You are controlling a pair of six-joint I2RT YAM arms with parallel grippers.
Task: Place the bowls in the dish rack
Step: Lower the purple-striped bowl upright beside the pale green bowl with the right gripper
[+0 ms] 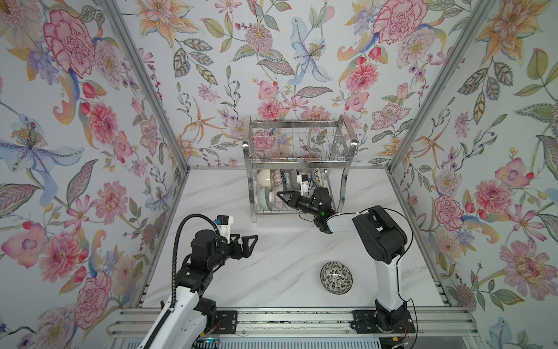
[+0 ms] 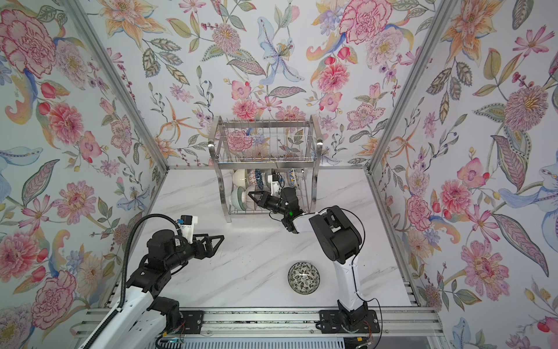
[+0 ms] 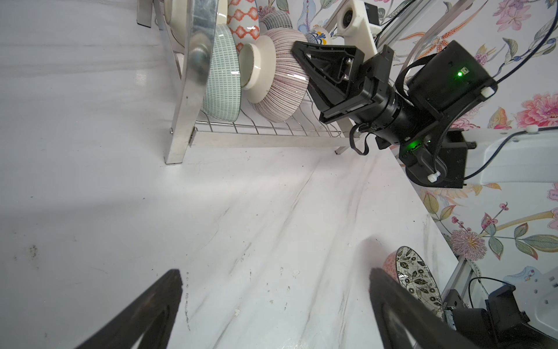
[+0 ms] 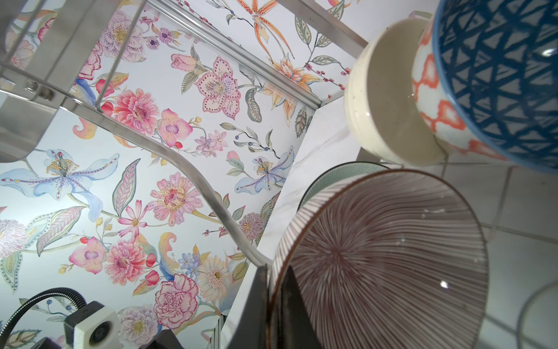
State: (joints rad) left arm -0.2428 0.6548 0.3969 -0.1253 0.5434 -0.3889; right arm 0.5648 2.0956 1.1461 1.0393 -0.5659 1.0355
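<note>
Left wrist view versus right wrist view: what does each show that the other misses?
Only left wrist: the leafy bowl on the table, and the open left gripper. Only right wrist: the insides of the striped bowl and the lattice bowl. Both: the right gripper shut on the striped bowl's rim in the rack, the green bowl beside it.

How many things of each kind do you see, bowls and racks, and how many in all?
Bowls: 7 (cream, green, mauve, lattice, navy and yellow-centred in the rack; leafy on the table)
Rack: 1
Total: 8
</note>
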